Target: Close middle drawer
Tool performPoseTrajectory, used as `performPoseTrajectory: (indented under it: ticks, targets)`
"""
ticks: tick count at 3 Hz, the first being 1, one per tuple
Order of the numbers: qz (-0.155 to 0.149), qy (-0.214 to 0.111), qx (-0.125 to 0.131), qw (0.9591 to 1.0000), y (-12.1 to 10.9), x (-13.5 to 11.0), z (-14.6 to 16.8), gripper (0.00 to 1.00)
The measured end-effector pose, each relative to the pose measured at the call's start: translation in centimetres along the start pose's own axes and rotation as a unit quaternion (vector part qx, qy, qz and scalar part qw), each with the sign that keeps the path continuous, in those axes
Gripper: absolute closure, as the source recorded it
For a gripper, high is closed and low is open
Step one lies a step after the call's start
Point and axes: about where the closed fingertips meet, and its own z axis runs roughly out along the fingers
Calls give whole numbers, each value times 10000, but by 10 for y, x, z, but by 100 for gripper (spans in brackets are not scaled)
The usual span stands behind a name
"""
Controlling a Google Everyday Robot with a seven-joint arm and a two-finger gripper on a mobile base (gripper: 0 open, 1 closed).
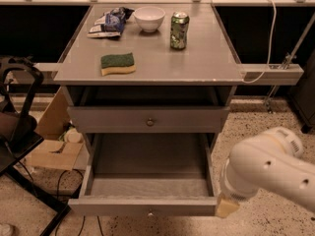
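The middle drawer [147, 205] is pulled far out of the grey cabinet, showing its grey-lined tray [150, 186] and a small round knob [150, 213] on its flat front. Above it is the taller-fronted drawer [147, 119] with a brassy knob, standing slightly proud of the cabinet. My white arm [268, 168] reaches in from the lower right. My gripper [226, 206], a pale yellowish tip, is at the right end of the middle drawer's front, at or touching its corner. The lowest drawer is out of view.
On the cabinet top [197, 63] are a green and yellow sponge [118, 63], a white bowl [149, 17], a green can [179, 30] and a snack bag [109, 22]. A black chair frame [19, 132] and a cardboard box [51, 149] stand at the left. A cable [268, 43] hangs at the right.
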Motion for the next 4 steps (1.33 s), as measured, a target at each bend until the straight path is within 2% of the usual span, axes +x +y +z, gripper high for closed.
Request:
performPoseTrajectory:
  ticks: [1,2,3,4]
  targets:
    - [127,-12,-283,9995,27,4,75,50]
    - [237,-284,-468,9982,57,3,162,79]
    - [211,-609,-526,9965,64,-14,215,100]
    - [173,-945,-587,9936,63,-34,260,100]
